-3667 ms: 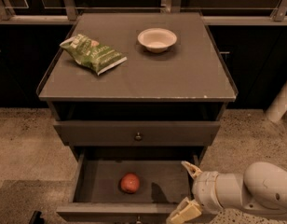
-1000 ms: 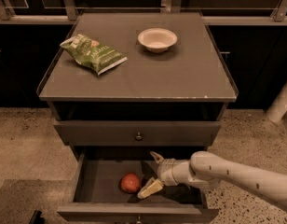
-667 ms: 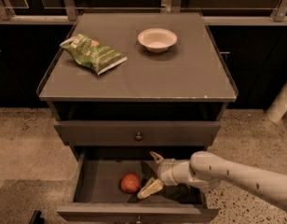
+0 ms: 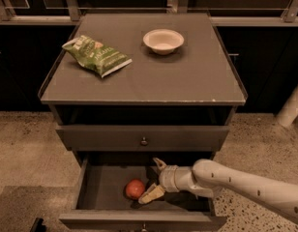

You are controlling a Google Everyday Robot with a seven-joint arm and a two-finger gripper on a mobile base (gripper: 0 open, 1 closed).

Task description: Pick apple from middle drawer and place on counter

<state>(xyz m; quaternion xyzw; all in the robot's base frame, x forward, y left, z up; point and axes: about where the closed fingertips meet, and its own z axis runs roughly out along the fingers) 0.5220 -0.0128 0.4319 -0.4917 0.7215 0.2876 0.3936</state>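
End effector (image 4: 154,180) is down inside the open middle drawer (image 4: 139,220), fingers (image 4: 152,194) spread wide, holding nothing. Apple (image 4: 135,189) sits on the drawer floor just beside the lower finger (camera-left of it), not yet between them.

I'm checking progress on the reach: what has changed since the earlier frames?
The gripper moved left from the drawer's right front corner into the middle drawer, now open just right of the apple. Nothing grasped. The apple stayed put, as did the bowl and chip bag on the counter.
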